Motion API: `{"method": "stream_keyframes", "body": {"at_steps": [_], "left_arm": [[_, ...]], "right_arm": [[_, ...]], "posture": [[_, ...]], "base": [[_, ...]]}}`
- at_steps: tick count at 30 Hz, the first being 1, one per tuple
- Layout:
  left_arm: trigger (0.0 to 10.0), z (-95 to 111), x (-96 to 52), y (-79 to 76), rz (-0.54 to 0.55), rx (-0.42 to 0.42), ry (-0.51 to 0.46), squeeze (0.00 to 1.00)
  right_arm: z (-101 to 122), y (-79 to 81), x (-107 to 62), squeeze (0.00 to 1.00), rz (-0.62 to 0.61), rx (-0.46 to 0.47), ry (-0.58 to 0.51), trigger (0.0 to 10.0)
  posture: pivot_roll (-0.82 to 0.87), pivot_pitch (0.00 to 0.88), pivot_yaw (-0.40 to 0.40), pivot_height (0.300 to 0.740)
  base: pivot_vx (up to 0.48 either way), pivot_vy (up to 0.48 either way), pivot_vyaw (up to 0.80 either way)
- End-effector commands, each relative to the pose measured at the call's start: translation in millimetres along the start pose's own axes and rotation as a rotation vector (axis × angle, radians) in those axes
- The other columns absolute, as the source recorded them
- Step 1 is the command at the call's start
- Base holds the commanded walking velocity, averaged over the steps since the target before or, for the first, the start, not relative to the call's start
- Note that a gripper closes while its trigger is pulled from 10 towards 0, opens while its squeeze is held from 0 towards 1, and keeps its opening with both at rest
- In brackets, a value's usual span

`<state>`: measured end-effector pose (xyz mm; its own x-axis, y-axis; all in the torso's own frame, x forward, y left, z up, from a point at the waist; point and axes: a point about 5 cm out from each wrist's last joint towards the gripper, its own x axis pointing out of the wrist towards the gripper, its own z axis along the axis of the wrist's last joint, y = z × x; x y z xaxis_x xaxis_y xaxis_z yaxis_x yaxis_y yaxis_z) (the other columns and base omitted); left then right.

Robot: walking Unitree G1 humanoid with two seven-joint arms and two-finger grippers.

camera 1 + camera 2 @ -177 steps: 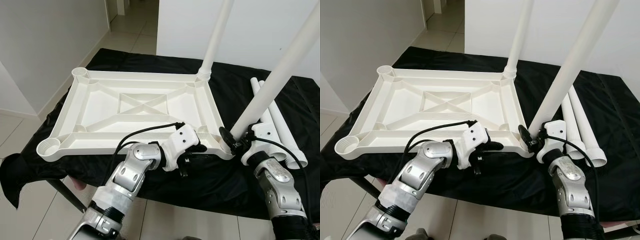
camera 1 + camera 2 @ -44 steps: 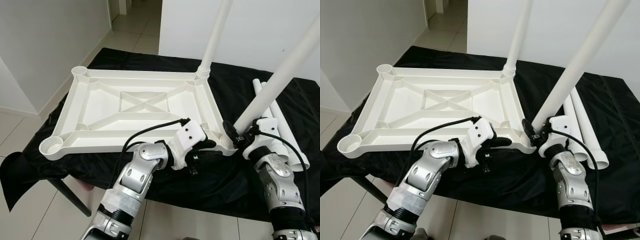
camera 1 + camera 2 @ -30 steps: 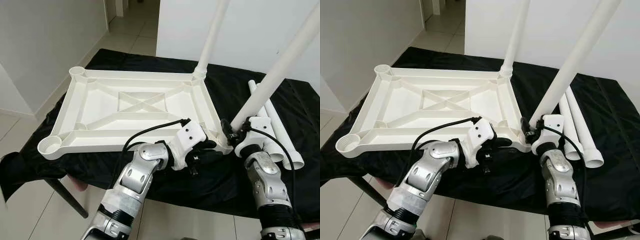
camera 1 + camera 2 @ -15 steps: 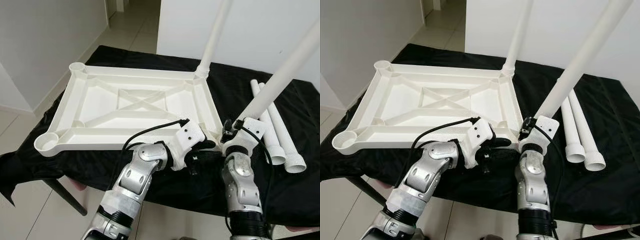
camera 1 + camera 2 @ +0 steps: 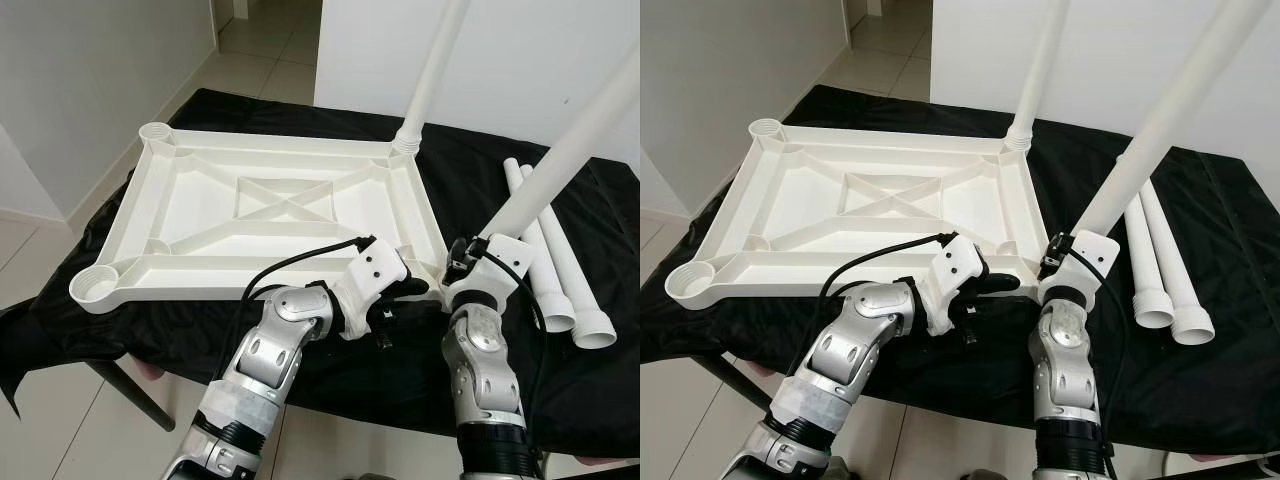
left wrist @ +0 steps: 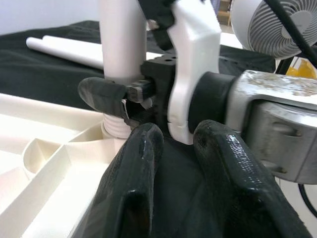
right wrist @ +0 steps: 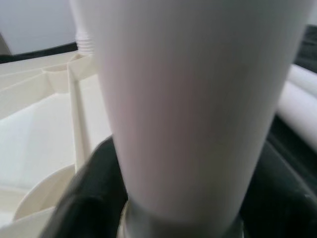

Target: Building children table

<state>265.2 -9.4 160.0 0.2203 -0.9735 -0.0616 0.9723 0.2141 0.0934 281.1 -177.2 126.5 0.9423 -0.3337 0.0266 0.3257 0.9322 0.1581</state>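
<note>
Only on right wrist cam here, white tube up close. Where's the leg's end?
Observer: The leg leans, its threaded end at the tabletop's near right corner; right gripper is clamped just above.
Operator: Left gripper?
Observer: Left gripper rests at the near edge beside that corner, fingers slightly apart.
Operator: Other legs?
Observer: One stands in the far right corner; two loose legs lie on the cloth.

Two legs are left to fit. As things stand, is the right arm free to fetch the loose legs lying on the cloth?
Probably not yet: the right tool is shut on the near leg at the tabletop's corner socket. The loose legs lie unobstructed beside it.
</note>
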Motion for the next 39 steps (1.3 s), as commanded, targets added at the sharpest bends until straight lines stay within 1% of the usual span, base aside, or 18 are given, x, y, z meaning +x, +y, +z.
{"method": "stream_keyframes", "body": {"at_steps": [1,5,6,7,15,17,19,20,22,23,26,28,33,34,36,37,38,39], "left_arm": [[10.0,1,-0.6,6.6,0.135,0.000,0.006,0.00],[10.0,1,-0.6,6.4,0.135,-0.001,0.007,0.00],[10.0,1,-0.2,5.7,0.133,-0.002,0.006,0.00],[10.0,1,0.2,4.9,0.130,-0.002,0.004,0.00],[10.0,2,2.5,2.7,0.118,-0.003,0.001,0.00],[10.0,2,4.5,2.3,0.114,-0.004,-0.001,0.00],[10.0,2,4.5,2.3,0.114,-0.004,-0.001,0.00],[10.0,2,5.3,1.7,0.110,-0.004,0.000,0.00],[10.0,2,5.3,1.7,0.110,-0.004,0.000,0.00],[10.0,0,6.6,-0.6,0.093,-0.007,0.008,0.00],[10.0,0,6.6,-0.6,0.093,-0.007,0.008,0.00],[10.0,-7,10.3,-6.3,0.065,-0.009,0.033,0.00],[10.0,-8,12.1,-8.3,0.057,-0.008,0.039,0.00],[10.0,-8,14.5,-9.0,0.057,-0.005,0.037,0.00],[10.0,-8,14.5,-9.0,0.057,-0.005,0.037,0.00],[10.0,-7,14.9,-8.6,0.059,-0.004,0.034,0.00],[10.0,-7,14.9,-8.6,0.059,-0.004,0.034,0.00],[10.0,-6,15.5,-8.0,0.063,-0.003,0.031,0.00]], "right_arm": [[-7,0.6,-4.9,1.00,0.041,0.025,0.025,10.0],[-2,-3.2,-6.5,1.00,0.084,0.015,-0.001,10.0],[0,-8.9,-6.3,1.00,0.116,0.017,-0.008,10.0],[3,-15.6,-5.4,0.00,0.138,0.001,-0.026,10.0],[11,-37.5,1.0,0.00,0.296,-0.061,-0.037,10.0],[12,-47.8,7.6,0.00,0.395,-0.125,-0.021,10.0],[12,-47.8,7.6,0.00,0.395,-0.125,-0.021,10.0],[13,-51.5,10.2,0.00,0.436,-0.153,-0.017,10.0],[13,-51.5,10.2,0.00,0.436,-0.153,-0.017,10.0],[13,-52.7,13.9,0.00,0.497,-0.181,-0.003,10.0],[13,-52.7,13.9,0.00,0.497,-0.181,-0.003,10.0],[12,-48.0,23.7,0.00,0.644,-0.242,0.032,10.0],[12,-44.1,30.0,0.00,0.702,-0.276,0.048,10.0],[11,-38.5,37.7,0.00,0.777,-0.314,0.070,9.4],[11,-38.5,37.7,0.00,0.777,-0.314,0.070,9.4],[11,-37.7,40.0,0.00,0.798,-0.324,0.074,4.1],[11,-37.7,40.0,0.00,0.798,-0.324,0.074,4.1],[11,-37.7,41.9,0.00,0.812,-0.338,0.075,2.3]], "posture": [[0.01,0.017,-0.035,0.740],[0.01,0.017,-0.034,0.740],[0.01,0.016,-0.034,0.740],[0.01,0.017,-0.032,0.740],[0.00,0.016,-0.028,0.740],[0.00,0.011,-0.027,0.740],[0.00,0.011,-0.027,0.740],[0.00,0.011,-0.027,0.740],[0.00,0.011,-0.027,0.740],[0.00,0.004,-0.027,0.740],[0.00,0.004,-0.027,0.740],[0.01,0.000,-0.028,0.740],[0.01,0.000,-0.030,0.740],[0.01,0.000,-0.038,0.740],[0.01,0.000,-0.038,0.740],[0.01,0.000,-0.038,0.740],[0.01,0.000,-0.038,0.740],[0.02,0.000,-0.045,0.740]], "base": [[0.000,0.000,0.00],[0.000,0.000,0.00],[0.000,0.000,0.00],[0.000,0.000,0.00],[0.000,0.000,0.00],[0.000,0.000,0.00],[0.000,0.000,0.00],[0.000,0.000,0.00],[0.000,0.000,0.00],[0.000,0.000,0.00],[0.000,0.000,0.00],[0.000,0.000,0.00],[0.000,0.000,0.00],[0.000,0.000,0.00],[0.000,0.000,0.00],[0.000,0.000,0.00],[0.000,0.000,0.00],[0.000,0.000,0.00]]}}
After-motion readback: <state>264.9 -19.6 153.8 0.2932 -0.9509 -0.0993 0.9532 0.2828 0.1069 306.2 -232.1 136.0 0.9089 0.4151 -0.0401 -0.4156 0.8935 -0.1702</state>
